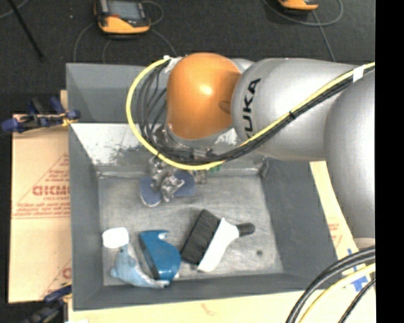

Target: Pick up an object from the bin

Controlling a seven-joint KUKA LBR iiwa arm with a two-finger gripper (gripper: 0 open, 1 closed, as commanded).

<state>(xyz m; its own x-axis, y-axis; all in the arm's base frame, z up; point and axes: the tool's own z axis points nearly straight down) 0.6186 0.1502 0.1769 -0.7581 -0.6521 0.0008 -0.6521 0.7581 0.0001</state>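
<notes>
Toward the back wall of the grey metal bin (85, 208), the gripper (165, 182) is seen low, with its flat, dull-blue fingertips over the bin's floor just in front of that wall. No piece is seen under the fingertips, but whether the gripper is spread or pressed together cannot be told, since the metal parts are crowded together and shaded by the orange cover (199, 94) on the wrist. The downward stance of the wrist is judged to suit a straight descent onto a thing lying flat. Well apart, along the front of the bin, a black brush with a white handle (201, 238) is laid aslant; just beside it a bright blue rounded thing (161, 255), a white cap (115, 238) and a pale blue lump (129, 272) are heaped toward the left corner. The bin's floor is scuffed and speckled. Outside the bin, a dark floor (38, 44) crossed by thin cables is seen, with an orange-and-black device (123, 16) lying on it
</notes>
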